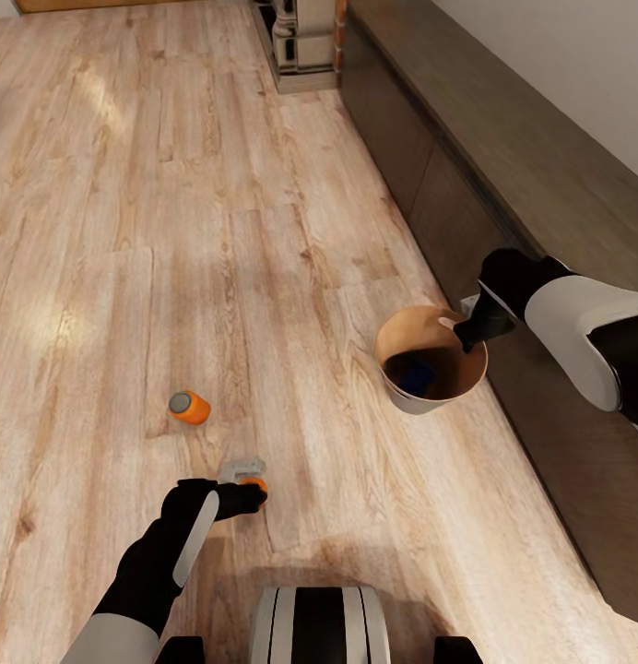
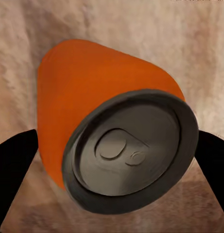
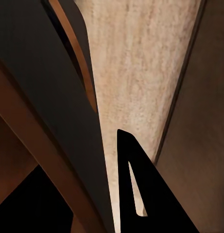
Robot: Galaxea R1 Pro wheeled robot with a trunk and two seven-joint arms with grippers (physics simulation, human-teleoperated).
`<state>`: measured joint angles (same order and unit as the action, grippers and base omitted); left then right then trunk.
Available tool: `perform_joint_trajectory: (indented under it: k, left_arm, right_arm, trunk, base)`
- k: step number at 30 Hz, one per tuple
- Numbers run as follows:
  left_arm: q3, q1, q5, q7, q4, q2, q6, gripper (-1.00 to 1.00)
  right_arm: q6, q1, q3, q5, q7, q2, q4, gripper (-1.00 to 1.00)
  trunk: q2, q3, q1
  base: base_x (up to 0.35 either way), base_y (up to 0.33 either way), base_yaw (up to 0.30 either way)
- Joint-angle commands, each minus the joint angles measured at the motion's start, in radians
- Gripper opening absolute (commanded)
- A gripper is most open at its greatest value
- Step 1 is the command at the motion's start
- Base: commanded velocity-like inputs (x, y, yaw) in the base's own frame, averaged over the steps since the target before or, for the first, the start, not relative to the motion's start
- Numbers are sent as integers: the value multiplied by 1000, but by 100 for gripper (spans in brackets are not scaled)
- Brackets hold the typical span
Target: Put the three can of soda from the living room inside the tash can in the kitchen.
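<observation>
Light wood plank floor (image 1: 125,184), long dark low cabinet (image 1: 503,157) along right wall, living room. Tash can (image 1: 431,358) held off floor beside cabinet, right gripper (image 1: 468,334) pinching its rim; 1 dark blue can (image 1: 417,375) inside. Left gripper (image 1: 252,492) low over floor, fingers (image 2: 12,167) closed on 1 orange can (image 2: 92,97). 2nd orange can (image 1: 190,407) on floor nearby, upright.
</observation>
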<state>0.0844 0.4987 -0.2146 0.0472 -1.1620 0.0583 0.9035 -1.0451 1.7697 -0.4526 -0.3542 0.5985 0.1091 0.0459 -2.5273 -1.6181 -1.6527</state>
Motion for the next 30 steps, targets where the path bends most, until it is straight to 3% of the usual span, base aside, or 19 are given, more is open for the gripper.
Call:
perform_joint_trajectory:
  k: [1, 7, 30]
  left_arm:
    - [0, 0, 2, -3, -1, 0, 0, -100]
    - [0, 0, 3, -1, 0, 0, 0, -100]
    - [0, 3, 8, 11, 4, 2, 19, -100]
  right_arm:
    - [-2, 0, 4, 6, -1, 0, 0, -100]
    - [-2, -1, 4, 6, 0, 0, 0, -100]
    - [-2, -7, 3, 7, -1, -1, -1, -100]
  trunk:
    - [0, 0, 0]
    - [0, 0, 0]
    - [5, 89, 10]
  base:
    - [0, 0, 0]
    - [0, 0, 0]
    - [0, 0, 0]
